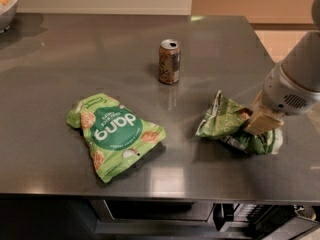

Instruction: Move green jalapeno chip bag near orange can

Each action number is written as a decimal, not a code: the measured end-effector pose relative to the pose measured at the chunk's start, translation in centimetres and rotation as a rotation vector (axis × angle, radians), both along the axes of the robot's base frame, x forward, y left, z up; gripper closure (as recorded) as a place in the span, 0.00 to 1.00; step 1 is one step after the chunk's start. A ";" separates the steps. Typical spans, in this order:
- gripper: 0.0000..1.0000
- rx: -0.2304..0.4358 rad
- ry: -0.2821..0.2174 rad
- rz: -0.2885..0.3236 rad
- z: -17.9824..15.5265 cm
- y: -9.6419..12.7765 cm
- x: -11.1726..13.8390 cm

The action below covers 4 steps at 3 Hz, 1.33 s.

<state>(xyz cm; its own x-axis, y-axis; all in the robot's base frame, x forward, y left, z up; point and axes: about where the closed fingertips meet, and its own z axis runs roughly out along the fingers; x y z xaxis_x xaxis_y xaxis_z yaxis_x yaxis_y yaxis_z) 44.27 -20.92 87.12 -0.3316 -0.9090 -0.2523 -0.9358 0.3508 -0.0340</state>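
The green jalapeno chip bag [225,122] is seen at the right of the frame, a little below centre, on the grey metal table [75,49]. It is dark, mottled green and glossy, heavily crumpled, with pale lettering on its creases and a white strip at its right end, close to the table's right edge. Its left end is raised off the surface into a peak, and a shadow is cast beneath it.

The orange can [169,61] stands upright up and to the left of the bag, apart from it, its silver top opened. Bare tabletop lies between the two, with nothing in the way. A brighter lime-green bag marked "dang" [114,134] lies flat at the lower left of centre, well apart from both. The edge of a bowl [6,4] is cut off by the upper-left corner.

The gripper [257,125] is found at the right end of the chip bag, at the tip of a white arm [295,79] entering from the right edge. Its beige fingers [265,118] are clenched on the bag – the foil is bunched where it is pinched.
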 end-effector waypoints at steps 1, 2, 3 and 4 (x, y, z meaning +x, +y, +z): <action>1.00 -0.022 -0.013 -0.017 1.4 -0.5 5.2; 1.00 -0.027 -0.036 -0.037 2.5 -0.9 8.6; 1.00 -0.016 -0.056 -0.070 3.2 -1.6 12.3; 1.00 -0.005 -0.067 -0.082 3.3 -1.5 14.9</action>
<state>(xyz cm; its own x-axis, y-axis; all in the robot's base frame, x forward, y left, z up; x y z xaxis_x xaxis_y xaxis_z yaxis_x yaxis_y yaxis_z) 59.15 -22.43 90.38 -0.3874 -0.8809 -0.2718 -0.8995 0.4258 -0.0979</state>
